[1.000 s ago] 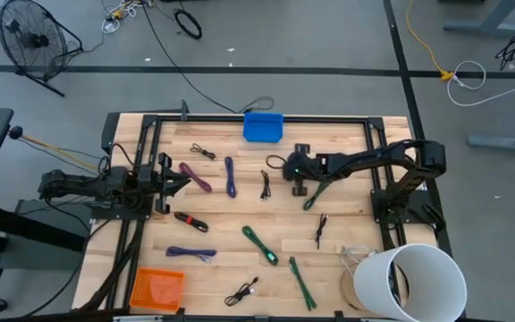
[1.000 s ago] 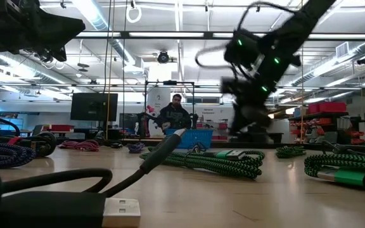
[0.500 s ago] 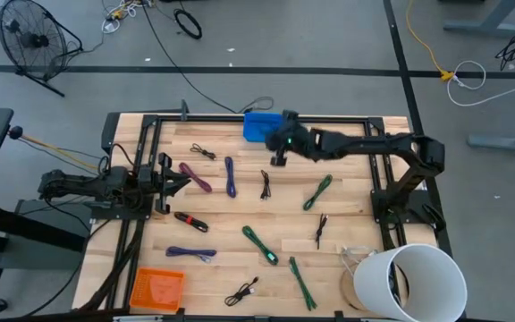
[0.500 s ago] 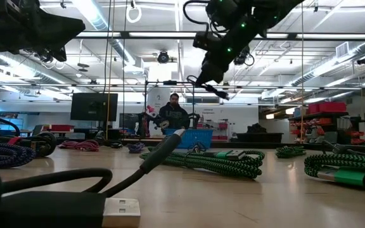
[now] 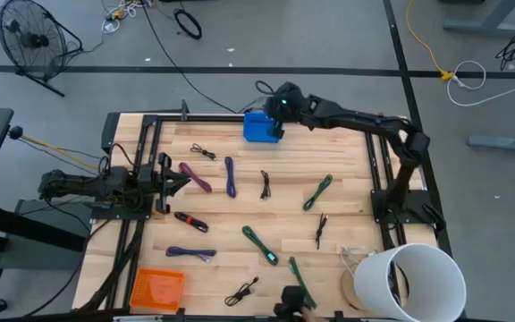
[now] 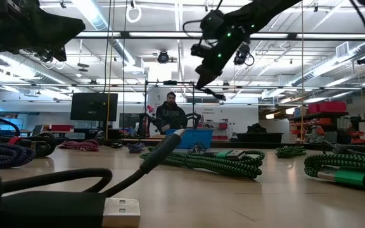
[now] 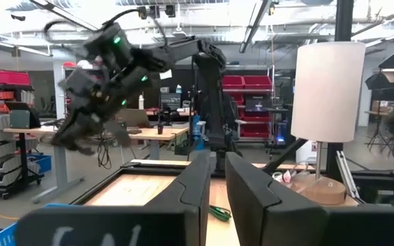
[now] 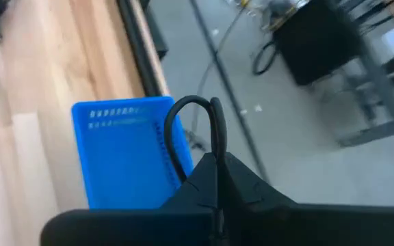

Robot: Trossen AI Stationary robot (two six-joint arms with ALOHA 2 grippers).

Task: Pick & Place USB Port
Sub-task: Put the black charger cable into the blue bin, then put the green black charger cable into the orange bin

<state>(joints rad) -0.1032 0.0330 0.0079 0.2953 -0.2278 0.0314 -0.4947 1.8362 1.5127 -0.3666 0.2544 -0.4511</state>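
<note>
Overhead, high view: the right gripper (image 5: pixel 280 105) hovered at the far edge of the table, just above the blue bin (image 5: pixel 263 127), a small rectangular plastic tray. The left gripper (image 5: pixel 170 179) waited high at the table's left side, well apart from the bin.
High view, table: braided green, purple and black USB cables lay scattered on the pale wooden table (image 5: pixel 347 206); an orange tray (image 5: pixel 157 288) and a lamp with a white shade (image 5: pixel 411 282) stood at the near edge.
Low view: the right gripper (image 6: pixel 209 58) hung high, a thin black cable (image 6: pixel 211 92) trailing down from it.
Left wrist view: the left gripper's (image 7: pixel 214 188) dark flat fingers stood slightly parted with nothing between them.
Right wrist view: the right gripper (image 8: pixel 216 179) had its fingers pressed together on a black USB cable (image 8: pixel 191 131), a stiff glossy loop arching beyond the tips. The blue bin (image 8: pixel 125 157), with slotted wall, lay directly beneath and beyond the loop.
Key relation: judged from this, the release should drop the cable straight down into the bin; the right arm was clearly the nearer.
</note>
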